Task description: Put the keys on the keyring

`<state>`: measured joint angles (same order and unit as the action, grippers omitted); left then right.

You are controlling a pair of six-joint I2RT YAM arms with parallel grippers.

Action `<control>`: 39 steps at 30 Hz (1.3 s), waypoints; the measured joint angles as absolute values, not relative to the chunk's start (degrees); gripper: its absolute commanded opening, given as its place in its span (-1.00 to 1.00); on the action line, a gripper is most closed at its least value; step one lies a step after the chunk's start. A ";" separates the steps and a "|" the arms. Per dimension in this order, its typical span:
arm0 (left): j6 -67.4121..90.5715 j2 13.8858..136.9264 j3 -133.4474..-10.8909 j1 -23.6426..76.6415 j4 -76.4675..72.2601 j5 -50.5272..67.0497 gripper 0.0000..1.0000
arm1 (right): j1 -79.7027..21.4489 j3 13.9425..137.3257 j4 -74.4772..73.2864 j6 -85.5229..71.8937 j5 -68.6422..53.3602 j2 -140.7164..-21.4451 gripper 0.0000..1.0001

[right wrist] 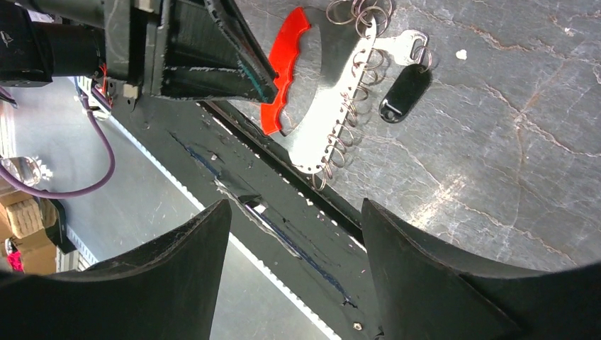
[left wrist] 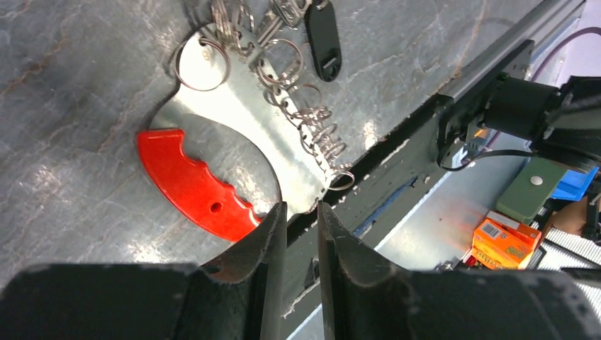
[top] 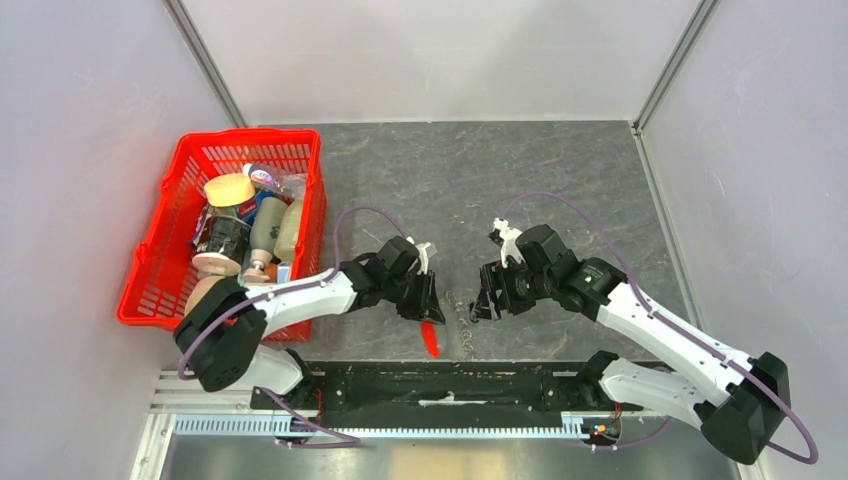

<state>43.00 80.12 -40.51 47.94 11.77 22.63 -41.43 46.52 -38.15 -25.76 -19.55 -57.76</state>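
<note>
The keyring [left wrist: 241,124], a grey metal plate with a row of small rings and a red curved strip [left wrist: 188,185], lies flat on the dark table. The keys, a small silver key [right wrist: 405,44] joined to a black fob [right wrist: 405,92], lie against the ring row at its far end; I cannot tell whether they are linked to it. My left gripper [left wrist: 302,211] hangs a little way above the red strip, jaws a narrow gap apart with nothing between them. My right gripper [right wrist: 294,207] hangs wide open and empty, short of the keyring [right wrist: 333,99].
A red basket [top: 160,250] with bottles and jars stands at the left. A black rail [top: 440,385] runs along the near table edge, right beside the keyring. Grey walls close in the table on three sides.
</note>
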 measured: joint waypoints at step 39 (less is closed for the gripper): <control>45.80 101.21 -41.67 30.50 -13.41 29.78 -0.29 | -41.43 44.38 -38.15 -26.55 -17.91 -54.33 0.52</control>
<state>45.80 101.21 -41.67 30.50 -13.41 29.78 -41.43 44.38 -38.15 -26.55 -17.91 -54.33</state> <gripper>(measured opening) 0.353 0.761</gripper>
